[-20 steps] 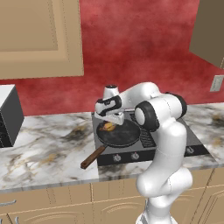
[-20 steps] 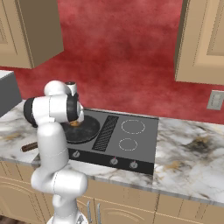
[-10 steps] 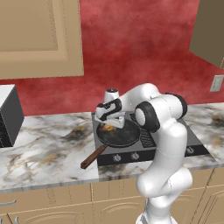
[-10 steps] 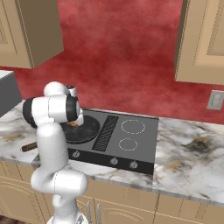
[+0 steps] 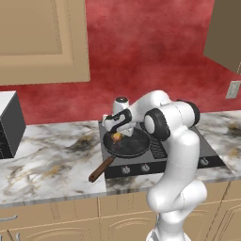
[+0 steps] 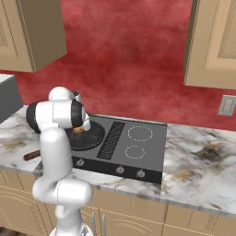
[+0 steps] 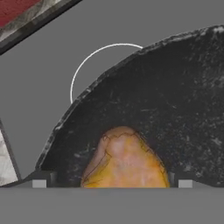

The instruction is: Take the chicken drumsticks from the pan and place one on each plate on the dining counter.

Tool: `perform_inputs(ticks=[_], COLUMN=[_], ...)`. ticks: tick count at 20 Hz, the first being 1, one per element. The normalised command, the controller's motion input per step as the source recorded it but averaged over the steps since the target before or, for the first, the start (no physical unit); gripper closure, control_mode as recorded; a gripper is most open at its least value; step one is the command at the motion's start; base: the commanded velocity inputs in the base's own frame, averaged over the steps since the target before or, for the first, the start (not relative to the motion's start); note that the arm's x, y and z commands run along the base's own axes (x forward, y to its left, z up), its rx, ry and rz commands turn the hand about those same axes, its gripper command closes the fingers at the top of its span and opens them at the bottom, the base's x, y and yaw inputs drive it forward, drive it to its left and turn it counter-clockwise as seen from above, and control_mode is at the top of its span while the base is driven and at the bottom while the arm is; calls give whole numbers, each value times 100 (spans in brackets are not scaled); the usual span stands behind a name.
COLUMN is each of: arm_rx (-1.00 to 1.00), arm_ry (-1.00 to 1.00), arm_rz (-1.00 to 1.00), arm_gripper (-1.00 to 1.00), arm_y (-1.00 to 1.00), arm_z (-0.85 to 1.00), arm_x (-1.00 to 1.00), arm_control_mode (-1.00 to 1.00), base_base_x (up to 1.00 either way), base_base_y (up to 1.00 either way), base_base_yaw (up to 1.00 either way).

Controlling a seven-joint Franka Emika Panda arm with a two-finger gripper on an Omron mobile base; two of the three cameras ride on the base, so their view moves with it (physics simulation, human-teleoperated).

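Observation:
The dark pan [image 5: 129, 145] sits on the cooktop's left burner, its brown wooden handle [image 5: 100, 170] pointing toward the counter's front edge. A golden-yellow chicken drumstick [image 7: 124, 162] lies inside the pan [image 7: 179, 105] near its rim. It also shows as a small orange spot, the drumstick [image 5: 116, 137], under the hand. My gripper [image 7: 112, 183] hangs low over the pan, open, with one fingertip [image 7: 39, 183] on each side of the drumstick and gaps between. In the right base view my arm hides much of the pan [image 6: 90, 138]. The plates and the dining counter are out of view.
The black cooktop [image 6: 133, 147] has two free burners to the right and knobs along its front. Marbled counter [image 5: 52, 160] spreads left of it, with a dark microwave [image 5: 7, 124] at the far left. Tan wall cabinets [image 5: 37, 42] hang above.
My gripper has come down steadily toward the pan and now hangs just over the drumstick. Its jaws have stayed wide. The pan has turned slightly.

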Motion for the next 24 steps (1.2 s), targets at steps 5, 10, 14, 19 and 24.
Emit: perform_inputs(ticks=[5, 10, 14, 19, 24], arm_rx=[2, 3, 2, 2, 4], arm_ry=[0, 0, 0, 0, -1], arm_rz=[0, 0, 0, 9, 29], arm_gripper=[-100, -100, -100, -100, -100], arm_y=[0, 0, 0, 0, 0], arm_z=[-28, -30, -29, -29, -11], arm_x=[-1, 0, 0, -19, -17], arm_control_mode=[-100, -100, -100, -100, -100], base_base_x=[0, 0, 0, 0, 0], base_base_y=[0, 0, 0, 0, 0], base_base_yaw=[0, 0, 0, 0, 0])
